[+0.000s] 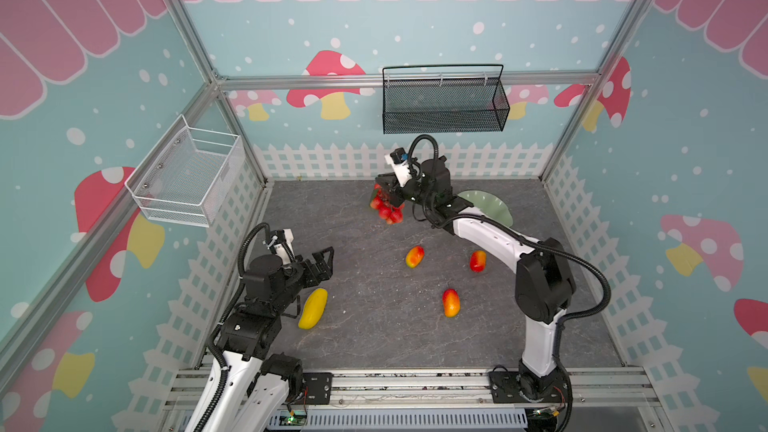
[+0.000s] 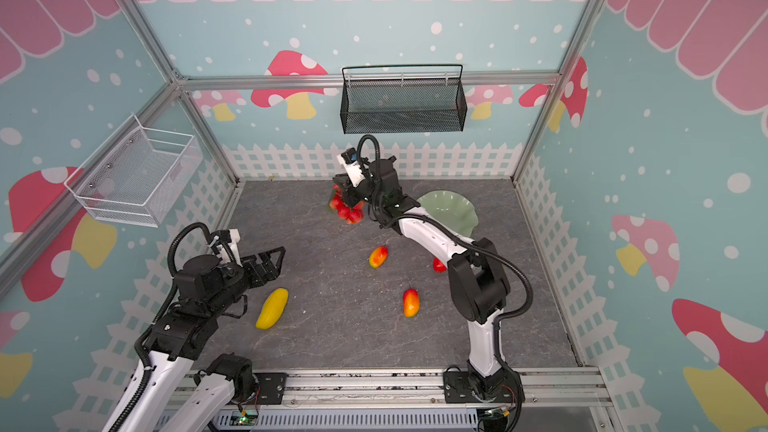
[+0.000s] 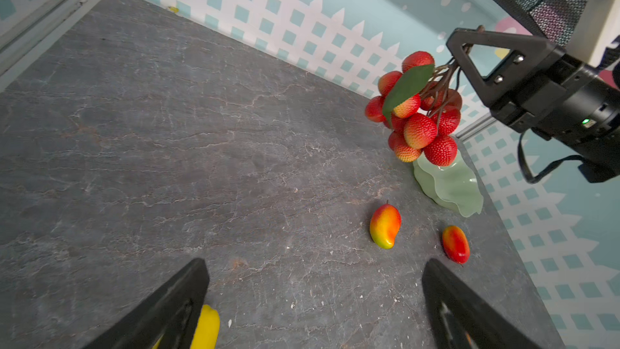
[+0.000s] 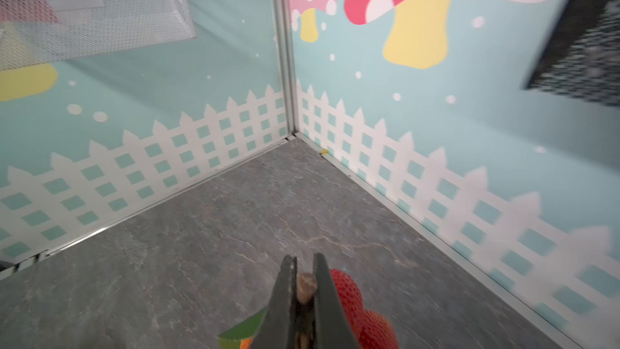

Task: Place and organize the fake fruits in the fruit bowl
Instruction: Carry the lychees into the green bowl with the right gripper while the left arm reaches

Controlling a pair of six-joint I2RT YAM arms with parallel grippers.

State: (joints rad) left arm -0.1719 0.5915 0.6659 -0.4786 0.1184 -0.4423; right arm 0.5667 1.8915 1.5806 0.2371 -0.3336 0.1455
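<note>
Fake fruits of glossy moulded plastic: by the look light, stiff and rather slippery, not fragile. Red cluster [image 3: 416,112] hanging in the air from its brown stem [image 4: 307,287], above the grey table [image 1: 365,338] near the back wall, just beside the fruit bowl [image 3: 453,193] and not yet over it. Best taken by that stem, as here, since the small round balls probably slip between flat pads; likely to swing under the grip, so better carried slowly. Right gripper [image 4: 304,263] pressed together on the stem, with only the thickness of the stem between the jaws. Pale green bowl empty as far as visible, though partly hidden behind the right arm in both top views. 3 mangoes [image 1: 451,302] lying well apart from each other in the middle of the table, best pinched across the narrow width. 1 yellow curved fruit [image 1: 313,308] lying just beside the left arm, best gripped at mid-length. Left gripper [image 1: 331,261] spread wide, holding nothing and touching nothing, hovering near the yellow fruit.
</note>
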